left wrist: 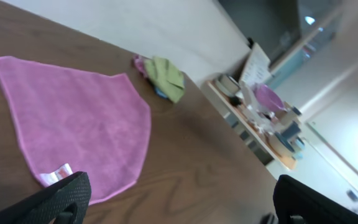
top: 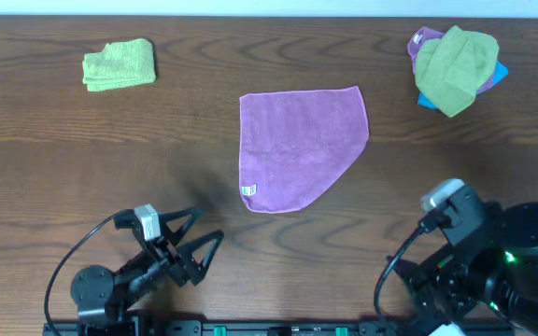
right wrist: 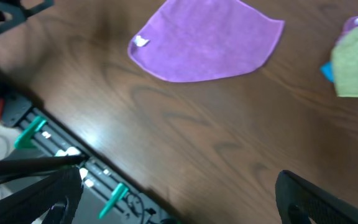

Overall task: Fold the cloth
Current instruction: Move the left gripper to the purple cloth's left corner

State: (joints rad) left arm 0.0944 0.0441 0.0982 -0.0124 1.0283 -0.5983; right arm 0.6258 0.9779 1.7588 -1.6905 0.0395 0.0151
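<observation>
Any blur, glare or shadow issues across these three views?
Overhead: sharp, evenly lit, faint shadow on the table near the purple cloth. Left wrist: soft throughout, background shelf blurred, bright patches at right. Right wrist: mildly blurred, sheen on the wood.

Overhead faces down; both wrist views, well above the table, share the cloth point(top: 297, 149).

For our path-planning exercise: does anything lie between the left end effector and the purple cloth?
Nothing visible does. Only bare table lies between the left end effector and the purple cloth; the green cloth and cloth pile sit at far corners.
</observation>
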